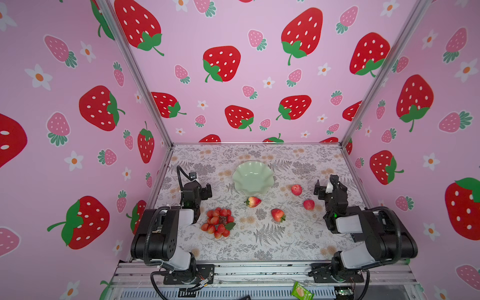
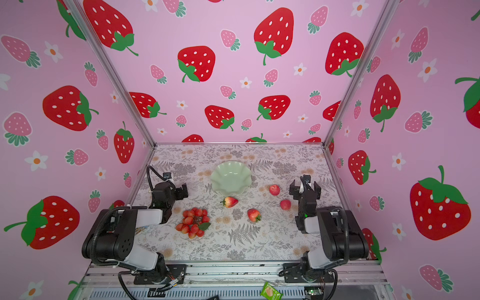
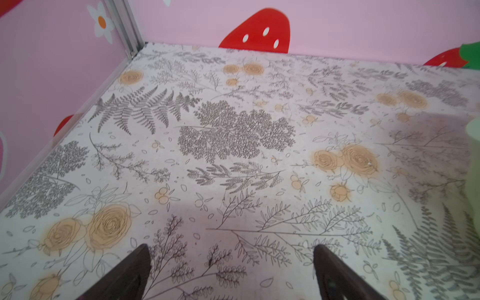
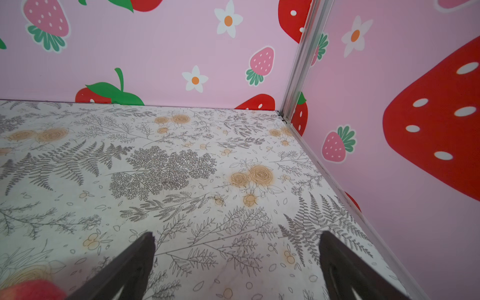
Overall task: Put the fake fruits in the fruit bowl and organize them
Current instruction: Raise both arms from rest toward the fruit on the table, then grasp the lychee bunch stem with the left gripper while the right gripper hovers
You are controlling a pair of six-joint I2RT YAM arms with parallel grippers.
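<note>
Currently, no fruit is in the bowl. At the left, the left gripper [image 3: 231,250] hovers over the bare table [image 1: 285,239] with its jaws spread wide and nothing between them, which reads as readiness for a first pick. Just in front of that arm lies the cluster of red balls [image 1: 218,222], the nearest fruit for the left arm.

At centre, towards the back, the bowl [image 1: 253,179] stands empty. It is probably set there so that both arms can reach it. One strawberry [image 1: 253,201] lies on its side just in front of the rim, and the second strawberry [image 1: 278,215] lies nearer the front, apart from it.

Further right sit the far apple [image 1: 296,189] and the near apple [image 1: 308,204], near each other but not touching. This spacing leaves room for jaws to descend around each fruit.

At the right, the right gripper [image 4: 237,235] is likewise spread wide and empty, just beside the apples.
</note>
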